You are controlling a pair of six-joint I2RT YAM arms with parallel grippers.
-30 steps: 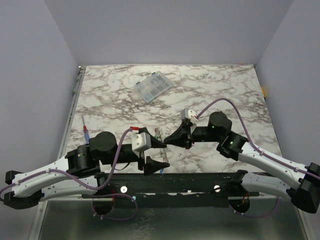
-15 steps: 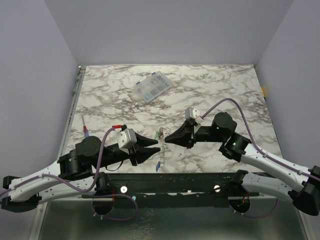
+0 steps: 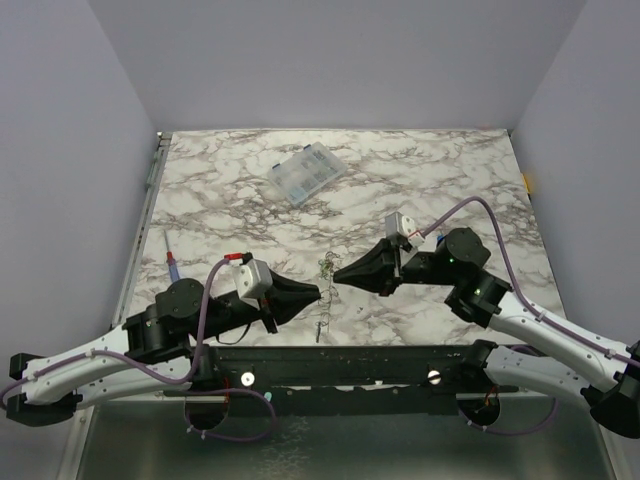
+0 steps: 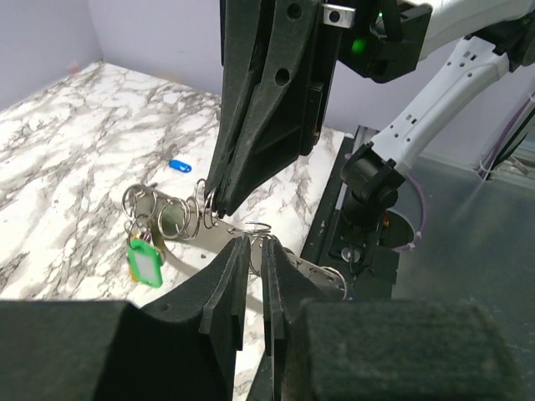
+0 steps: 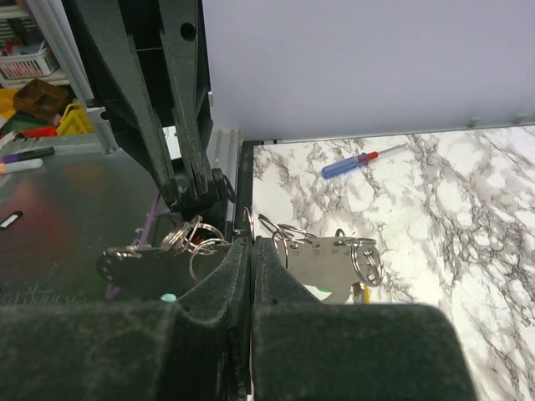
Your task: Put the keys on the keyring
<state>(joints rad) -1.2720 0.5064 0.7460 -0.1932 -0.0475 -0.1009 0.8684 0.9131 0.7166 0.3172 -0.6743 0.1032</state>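
Observation:
The keyring (image 3: 325,266) is a flat grey metal plate (image 5: 322,263) hung with several wire rings, held in the air between both arms. My right gripper (image 5: 252,241) is shut on the plate's edge; the left wrist view shows it coming down from above (image 4: 216,200). My left gripper (image 4: 255,242) has its jaws almost together, with one wire ring (image 4: 257,227) near the tips. A green-headed key (image 4: 144,261) hangs from a ring at the plate's far end. A small blue key (image 4: 179,165) lies loose on the marble.
A red-and-blue screwdriver (image 3: 172,260) lies near the table's left edge. A clear compartment box (image 3: 307,172) sits at the back centre. The black base rail (image 3: 330,362) runs along the near edge, just below both gripper tips.
My left gripper shifted slightly beside the keyring and its jaws closed from wide apart to nearly together. The right gripper, still shut on the plate, rose a little.

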